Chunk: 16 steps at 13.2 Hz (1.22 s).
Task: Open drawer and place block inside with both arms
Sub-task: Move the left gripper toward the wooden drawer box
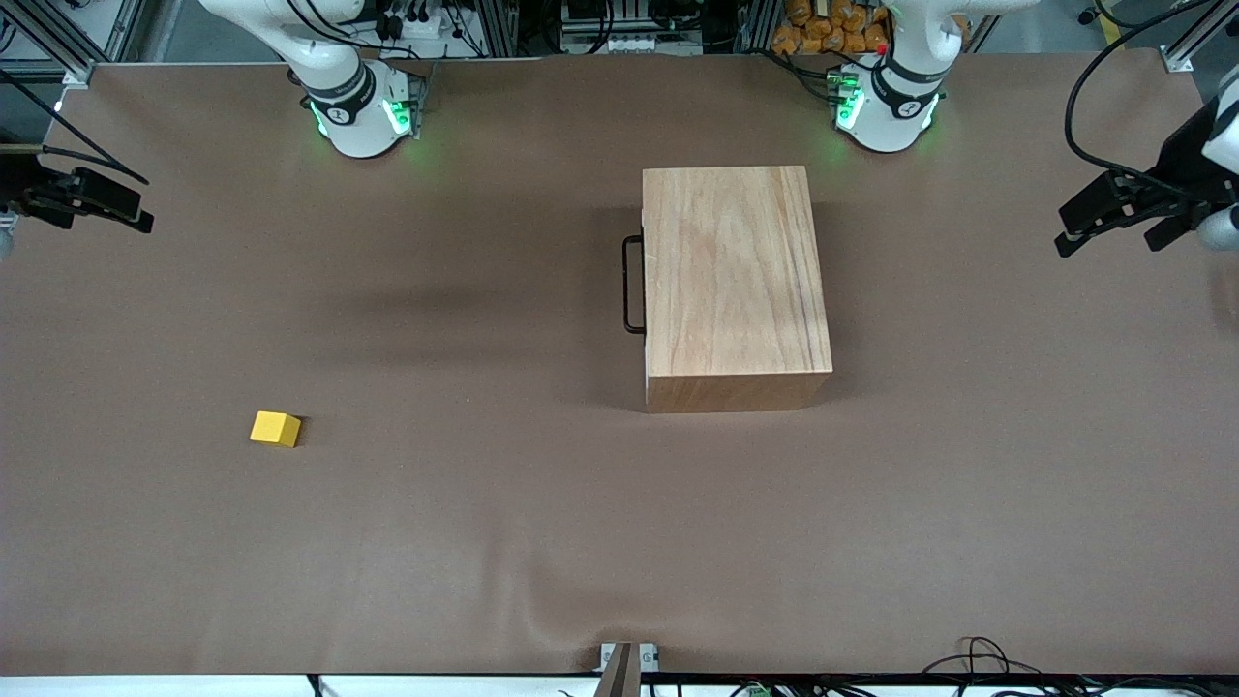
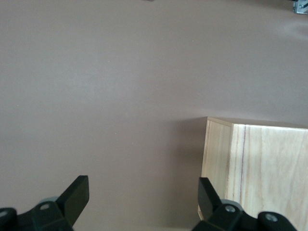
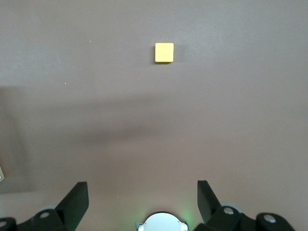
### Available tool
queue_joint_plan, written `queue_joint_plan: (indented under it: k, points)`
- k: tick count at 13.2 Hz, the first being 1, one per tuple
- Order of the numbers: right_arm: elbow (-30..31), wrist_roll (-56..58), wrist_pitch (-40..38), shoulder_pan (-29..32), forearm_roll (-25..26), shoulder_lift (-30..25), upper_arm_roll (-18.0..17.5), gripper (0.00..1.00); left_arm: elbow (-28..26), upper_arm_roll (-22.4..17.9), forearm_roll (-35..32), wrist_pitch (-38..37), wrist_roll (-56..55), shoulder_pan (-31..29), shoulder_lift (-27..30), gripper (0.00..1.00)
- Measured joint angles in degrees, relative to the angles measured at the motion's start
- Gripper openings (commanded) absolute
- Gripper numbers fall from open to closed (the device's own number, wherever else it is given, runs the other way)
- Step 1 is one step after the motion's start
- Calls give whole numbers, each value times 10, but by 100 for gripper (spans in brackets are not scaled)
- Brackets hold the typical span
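The wooden cabinet (image 1: 736, 281) stands mid-table. Its drawer is shut; only the black wire handle (image 1: 632, 286) shows, on the side facing the right arm's end of the table. The yellow block (image 1: 276, 429) lies on the table toward the right arm's end, nearer the front camera than the cabinet; it also shows in the right wrist view (image 3: 164, 52). My left gripper (image 1: 1108, 237) hangs open and empty over the left arm's end of the table; its view (image 2: 143, 192) shows a cabinet corner (image 2: 255, 168). My right gripper (image 1: 135, 208) hangs open and empty over the other end (image 3: 140, 192).
Brown cloth (image 1: 484, 542) covers the table. The two arm bases (image 1: 363, 111) (image 1: 886, 106) stand at the table's edge farthest from the front camera. Cables and a bracket (image 1: 627, 658) sit at the edge nearest the front camera.
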<state>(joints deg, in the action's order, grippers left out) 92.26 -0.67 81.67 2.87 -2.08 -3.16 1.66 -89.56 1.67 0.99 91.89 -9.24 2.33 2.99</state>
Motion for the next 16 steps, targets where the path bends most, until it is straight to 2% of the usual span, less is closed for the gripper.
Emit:
queue_joint_plan:
  k: [10, 16]
  points:
    - [5, 0, 9, 0, 0, 0, -1, 100, 0, 5, -2, -7, 0, -3, -6, 100]
    - [6, 0, 9, 0, 0, 0, 1, 100, 4, 54, -2, -7, -76, 43, -39, 100]
